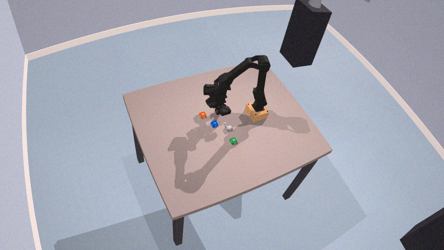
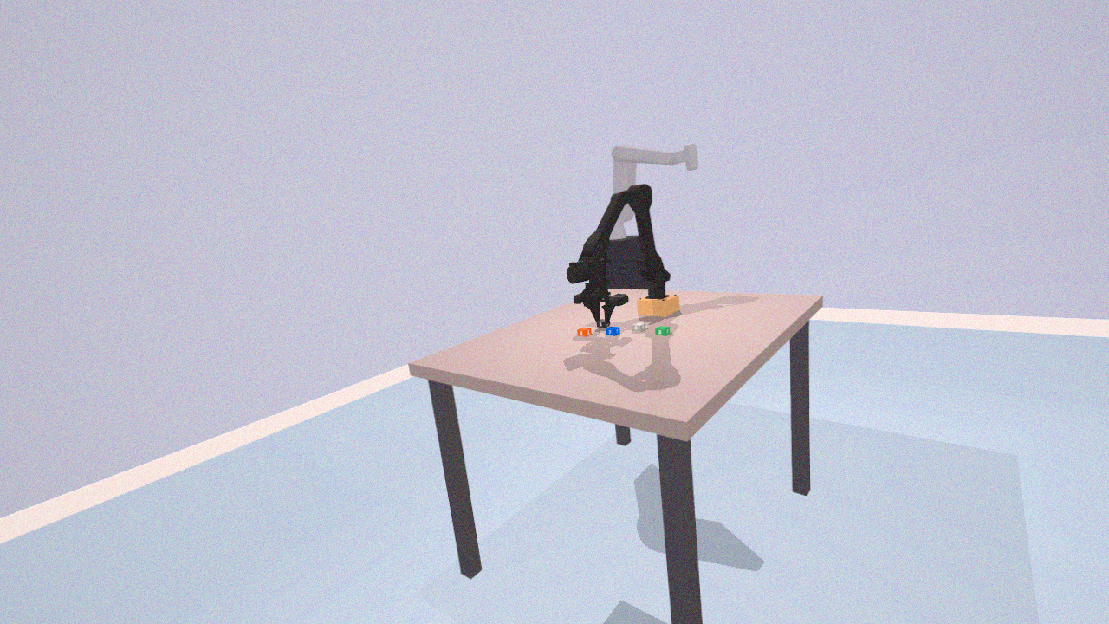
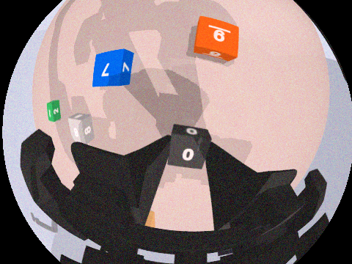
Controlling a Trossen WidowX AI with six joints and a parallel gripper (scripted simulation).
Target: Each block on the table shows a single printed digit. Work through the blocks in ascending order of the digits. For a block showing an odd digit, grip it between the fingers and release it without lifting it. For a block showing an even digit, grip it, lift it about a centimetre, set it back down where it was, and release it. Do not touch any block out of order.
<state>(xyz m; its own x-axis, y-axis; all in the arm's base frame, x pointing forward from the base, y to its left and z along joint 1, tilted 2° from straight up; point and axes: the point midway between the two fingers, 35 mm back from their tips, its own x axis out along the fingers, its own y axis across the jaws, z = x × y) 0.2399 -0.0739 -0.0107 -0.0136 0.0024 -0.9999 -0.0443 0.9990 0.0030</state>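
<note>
My gripper (image 1: 218,112) (image 2: 602,321) (image 3: 189,143) is shut on the black block (image 2: 602,325) (image 3: 188,150), which shows 0, with a fingertip against each side. The block is at about table height; I cannot tell whether it touches the table. The blue block (image 1: 214,124) (image 2: 612,331) (image 3: 111,69) shows 7. The orange block (image 1: 203,115) (image 2: 584,332) (image 3: 216,38) shows a digit with a bar, 6 or 9. The white block (image 1: 228,127) (image 2: 638,327) (image 3: 81,128) shows 8. The green block (image 1: 233,140) (image 2: 662,330) (image 3: 53,111) shows 2.
The arm stands on a wooden base (image 1: 259,115) (image 2: 658,307) on the table (image 1: 279,149) (image 2: 496,364). The blue and orange blocks stand close to the gripped block. A pale arm (image 2: 624,174) stands behind the table, and a dark pedestal (image 1: 305,34) is at the upper right.
</note>
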